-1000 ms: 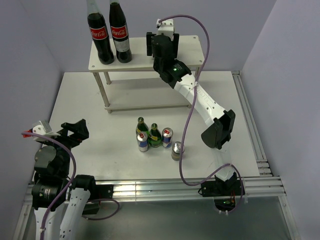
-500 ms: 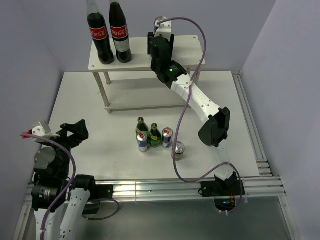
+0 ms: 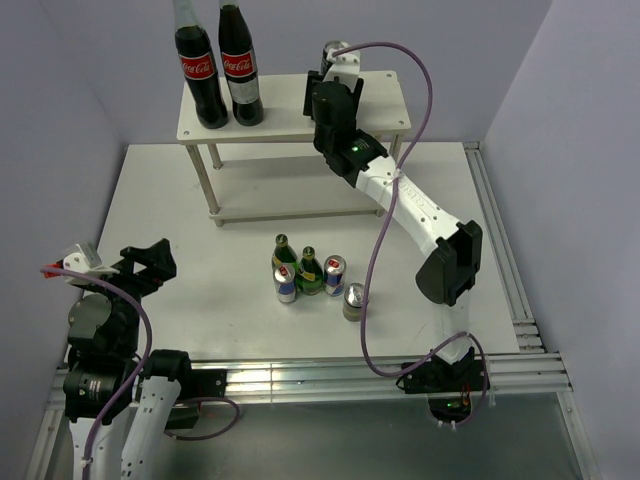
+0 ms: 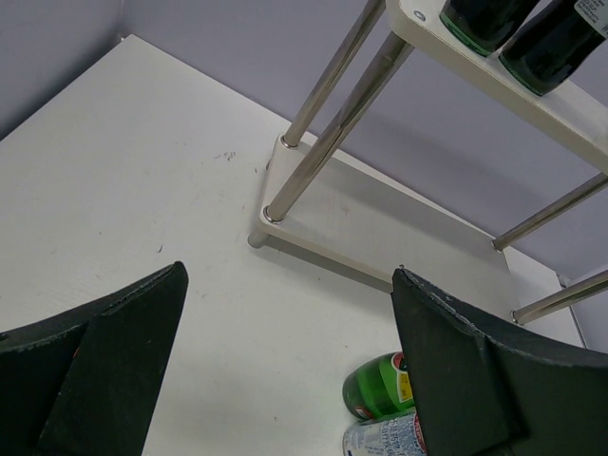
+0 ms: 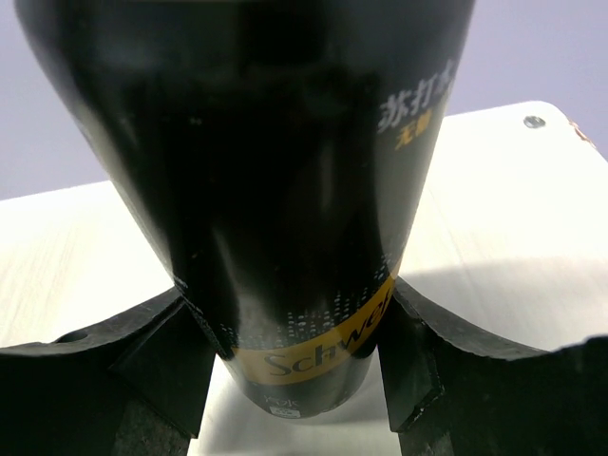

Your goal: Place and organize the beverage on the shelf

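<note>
Black Schweppes can (image 5: 285, 171) at mid-depth of the shelf's (image 3: 385, 95) top board.
Right gripper (image 5: 294, 380) clasps its lower body, a sound hold; it looks smooth, thin-walled and tippy. Left gripper (image 4: 290, 275) gapes wide, empty.

cola bottles (image 3: 221, 75) on shelf (image 3: 280, 124), drinks (image 3: 311, 274) before shelf

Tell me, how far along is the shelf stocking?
Done: no small drink stands free on the shelf yet. In hand: the right jaws grip one black can over its top board. Left: five drinks on the table, two green bottles, two blue-and-silver cans, another black can.
</note>
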